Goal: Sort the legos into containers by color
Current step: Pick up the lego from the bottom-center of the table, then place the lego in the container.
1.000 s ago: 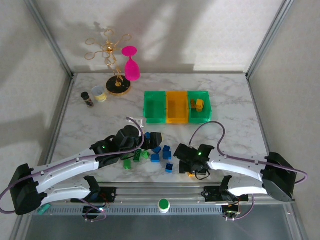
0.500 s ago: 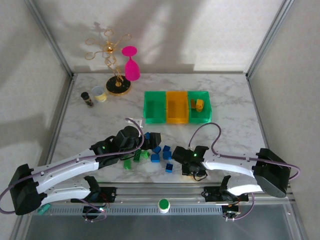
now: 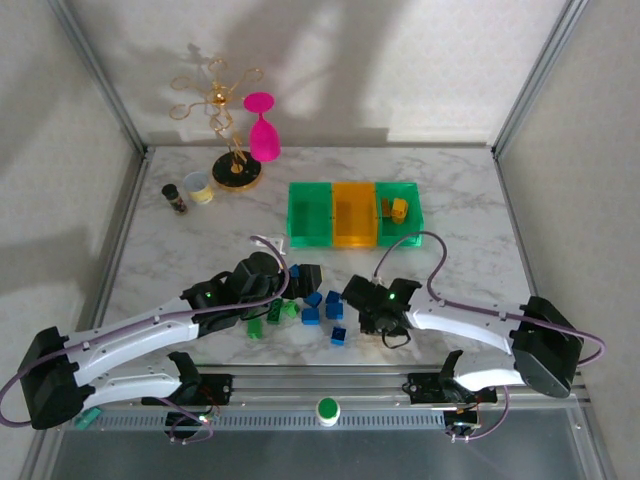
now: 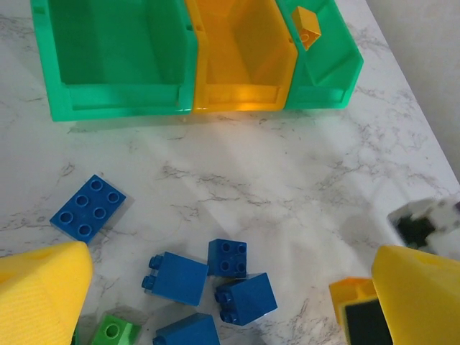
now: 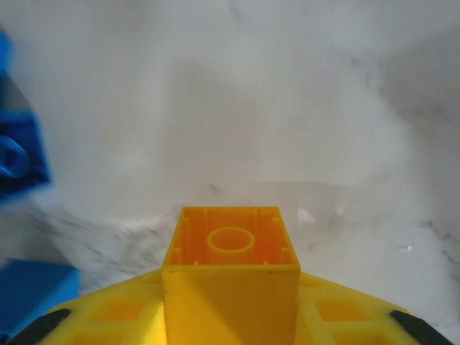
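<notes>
Yellow-orange lego (image 5: pixel 231 251) is clamped in the right gripper (image 3: pixel 356 298); left gripper (image 3: pixel 308 280) is held apart over blue legos (image 4: pixel 215 280) on the bench (image 4: pixel 287 158).

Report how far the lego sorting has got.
Done: at least one binned yellow-orange brick sits in the right green bin.
In hand: the right gripper is shut on a held yellow-orange brick.
Left: blue bricks and green bricks lie on the table. The left green bin and the middle bin are empty. The left gripper is open.

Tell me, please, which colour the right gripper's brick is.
The brick is yellow-orange; see right wrist view.
</notes>
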